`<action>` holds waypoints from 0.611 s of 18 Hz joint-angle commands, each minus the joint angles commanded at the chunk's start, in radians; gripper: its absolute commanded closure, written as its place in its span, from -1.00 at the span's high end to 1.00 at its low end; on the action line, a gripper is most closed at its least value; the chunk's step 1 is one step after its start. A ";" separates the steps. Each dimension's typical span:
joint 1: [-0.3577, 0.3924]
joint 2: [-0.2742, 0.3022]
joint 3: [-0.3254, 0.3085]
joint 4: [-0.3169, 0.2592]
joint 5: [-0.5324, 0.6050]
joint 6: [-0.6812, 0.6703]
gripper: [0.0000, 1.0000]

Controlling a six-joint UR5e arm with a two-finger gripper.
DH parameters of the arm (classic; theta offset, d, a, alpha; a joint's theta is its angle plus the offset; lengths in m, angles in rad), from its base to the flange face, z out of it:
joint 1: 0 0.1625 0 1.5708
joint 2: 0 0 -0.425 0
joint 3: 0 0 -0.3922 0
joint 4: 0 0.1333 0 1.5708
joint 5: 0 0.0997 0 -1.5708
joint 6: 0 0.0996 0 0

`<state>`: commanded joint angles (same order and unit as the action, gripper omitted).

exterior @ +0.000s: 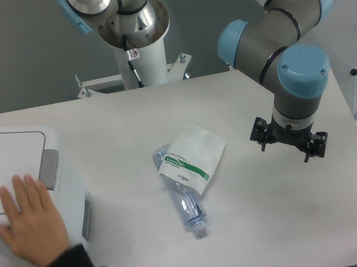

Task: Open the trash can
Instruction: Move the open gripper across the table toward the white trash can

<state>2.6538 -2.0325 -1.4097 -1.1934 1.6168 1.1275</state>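
Far left of table: trash can (21, 187), lid down, well apart from claw (290, 146) at right; claw state unclear.

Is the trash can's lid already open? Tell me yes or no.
No: the trash can has its flat lid down, a person's hand rests on it, and the gripper hangs apart over the table.

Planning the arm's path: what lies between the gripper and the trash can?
In the camera view, a pouch lying over a bottle sits between the gripper and the trash can.
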 joint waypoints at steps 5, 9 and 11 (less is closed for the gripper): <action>-0.027 0.005 0.000 0.000 -0.005 -0.040 1.00; -0.060 0.006 0.009 -0.002 -0.011 -0.077 1.00; -0.081 0.011 0.011 -0.008 -0.008 -0.084 1.00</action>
<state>2.5726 -2.0218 -1.3990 -1.2011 1.6091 1.0432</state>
